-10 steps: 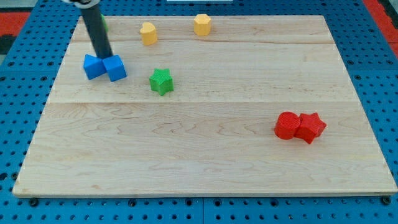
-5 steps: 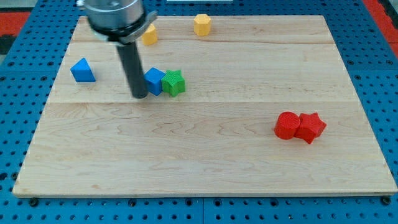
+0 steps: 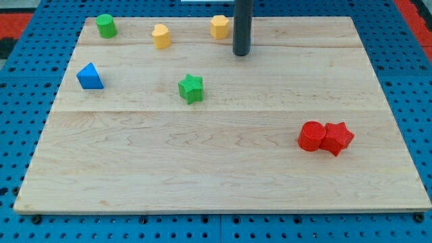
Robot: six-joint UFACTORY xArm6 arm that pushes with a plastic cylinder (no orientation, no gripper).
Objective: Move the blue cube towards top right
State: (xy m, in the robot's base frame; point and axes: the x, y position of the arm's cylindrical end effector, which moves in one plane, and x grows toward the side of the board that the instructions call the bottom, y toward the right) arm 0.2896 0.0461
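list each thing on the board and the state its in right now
my tip: down near the view's top, just right of a yellow block, touching no block
blue cube: cannot see it, perhaps hidden behind the rod
blue triangular block: alone at the view's left
green star: alone, left of centre
green cylinder: top left corner
yellow blocks: apart along the top
red cylinder and red star: touching, at the right

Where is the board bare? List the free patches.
Free: the bottom-left, below the blue block and green star, left of the red cylinder; the top right, right of my tip. Crowded: the top edge, green cylinder to yellow hexagon.
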